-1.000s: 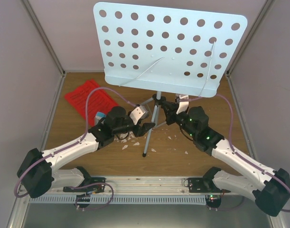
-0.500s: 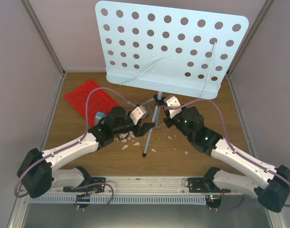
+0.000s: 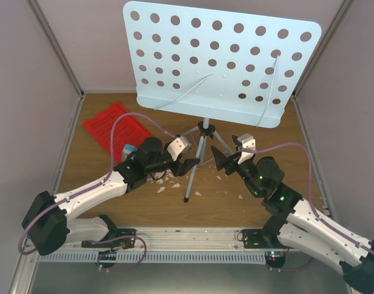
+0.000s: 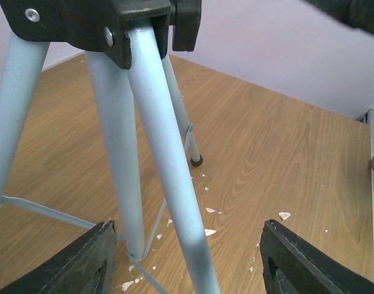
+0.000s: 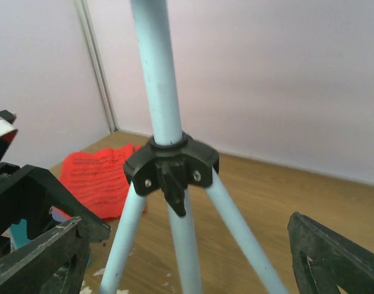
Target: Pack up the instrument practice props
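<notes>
Both claws gape, gripping nothing. One music stand leg [image 4: 168, 177] rises between the fingers [image 4: 82, 263] of the left claw [image 3: 188, 160]; the black tripod hub [image 5: 171, 162] sits just ahead of the right claw [image 3: 228, 155].

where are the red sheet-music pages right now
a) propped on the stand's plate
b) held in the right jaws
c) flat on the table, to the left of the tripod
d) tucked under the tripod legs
C: the red sheet-music pages lie flat on the table, to the left of the music stand, whose plate carries no paper.
</notes>
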Motion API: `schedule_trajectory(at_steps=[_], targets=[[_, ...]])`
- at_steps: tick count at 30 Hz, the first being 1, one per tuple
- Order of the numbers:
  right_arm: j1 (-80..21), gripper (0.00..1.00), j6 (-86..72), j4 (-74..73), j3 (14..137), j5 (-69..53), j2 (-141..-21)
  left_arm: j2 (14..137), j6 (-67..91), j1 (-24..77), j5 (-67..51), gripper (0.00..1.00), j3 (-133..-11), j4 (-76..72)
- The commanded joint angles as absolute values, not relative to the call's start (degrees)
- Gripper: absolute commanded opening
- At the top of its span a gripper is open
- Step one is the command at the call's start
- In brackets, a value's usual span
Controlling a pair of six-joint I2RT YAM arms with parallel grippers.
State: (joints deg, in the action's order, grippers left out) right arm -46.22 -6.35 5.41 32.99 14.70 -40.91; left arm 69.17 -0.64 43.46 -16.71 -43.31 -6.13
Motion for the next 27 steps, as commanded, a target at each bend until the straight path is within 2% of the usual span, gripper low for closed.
schedule_trajectory(at_steps=[1,5,11,21,27], targets=[[-45.1,0.89,-31.01,9.91,27.81,12.56,-40.44,68.53,-1.49,44.03,-15.31,0.65,-45.23,-7.82],[-43.55,0.89,-51.91,12.5,24.77,8.33,-40.88,68.64,-1.53,44.03,-15.17,0.65,-45.24,-7.73],[-43.4,0.88,-73.07,29.31,18.92,1.26,-41.56,68.95,-1.5,44.12,-15.38,0.65,-45.27,-7.73],[-42.15,0.89,-87.27,32.23,20.49,2.58,-44.51,68.99,-1.38,44.21,-15.3,0.67,-45.44,-7.55],[-38.86,0.83,-89.27,34.04,21.92,0.26,-47.78,69.14,-1.18,44.3,-15.37,0.7,-45.57,-7.47]])
